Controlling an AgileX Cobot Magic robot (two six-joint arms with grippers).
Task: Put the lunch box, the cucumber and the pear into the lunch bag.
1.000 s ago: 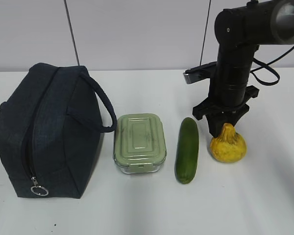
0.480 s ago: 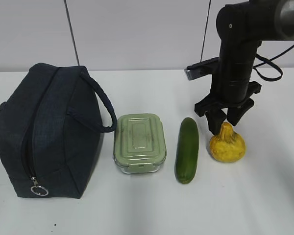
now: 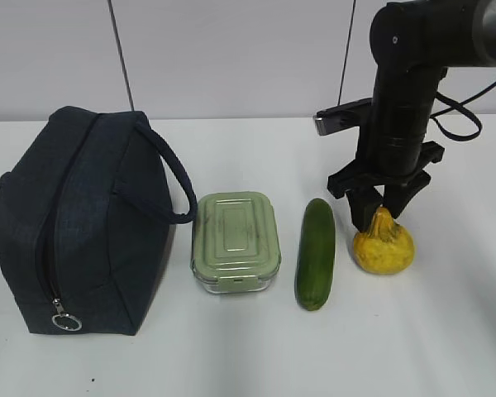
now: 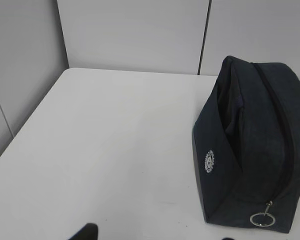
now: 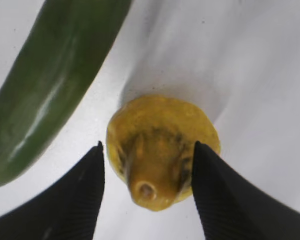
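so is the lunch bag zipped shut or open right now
Shut. The lunch bag has its zipper line closed along its length, with the ring pull at the low front end; no opening or interior shows in either view.

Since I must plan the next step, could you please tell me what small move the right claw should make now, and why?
Probably close: the right claw is open, its fingers flanking the knobby top of the lumpy yellow pear, which rests on the white table ungripped.
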